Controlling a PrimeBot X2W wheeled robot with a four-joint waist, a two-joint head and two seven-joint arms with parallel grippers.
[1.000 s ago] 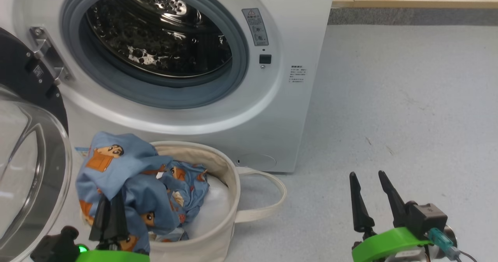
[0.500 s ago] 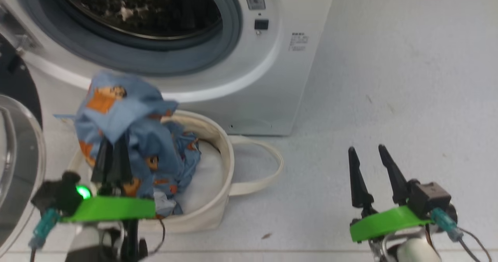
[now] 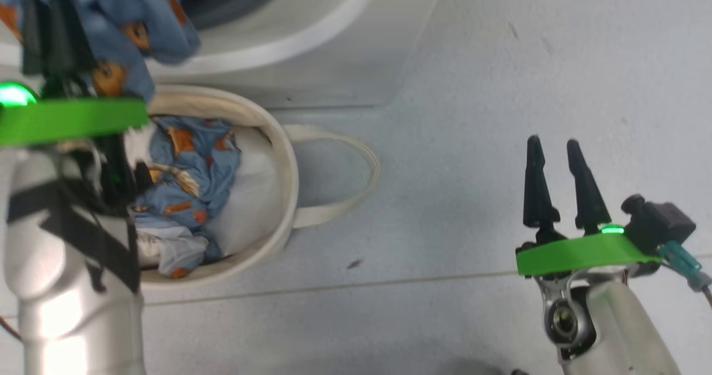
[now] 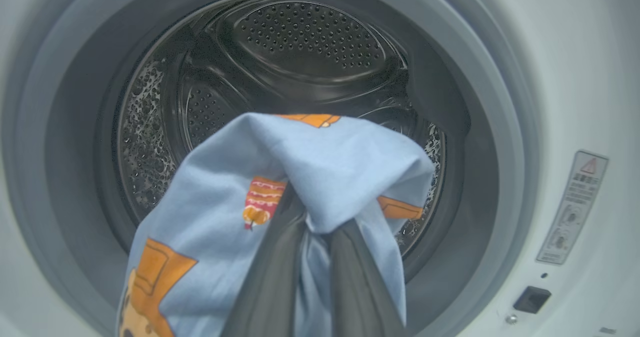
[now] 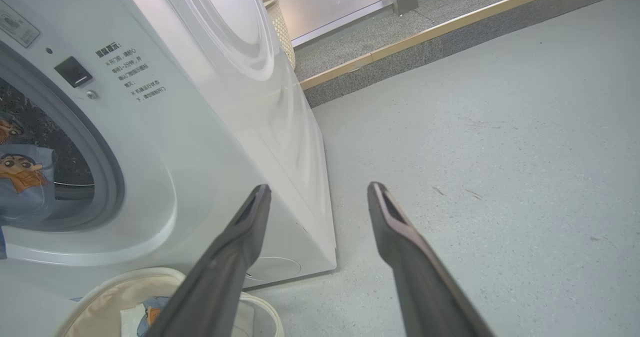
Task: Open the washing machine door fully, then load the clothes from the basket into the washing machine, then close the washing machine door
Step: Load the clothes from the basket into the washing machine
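Observation:
My left gripper point(image 4: 317, 217) is shut on a light-blue garment point(image 4: 280, 177) with orange cartoon prints and holds it up right in front of the washing machine's point(image 4: 565, 77) open steel drum point(image 4: 300, 62). In the head view this garment point(image 3: 111, 19) hangs at the top left above the cream basket point(image 3: 281, 158). More of the blue printed clothes point(image 3: 189, 163) lie inside the basket on a white cloth point(image 3: 250, 202). The right gripper point(image 3: 553, 144) stands open and holds nothing, over the floor to the right of the basket. The door is out of view.
The basket's loop handle point(image 3: 356, 169) lies on the grey floor point(image 3: 500, 58) toward my right gripper. The washer's white side panel point(image 5: 260, 102) is to the left of the right fingers point(image 5: 250, 227). A woven basket point(image 5: 281, 22) and a wooden floor strip point(image 5: 450, 24) lie behind the washer.
The left gripper has lifted the blue garment out of the basket and up to the drum opening. The head camera has tilted down. The right gripper stays open.

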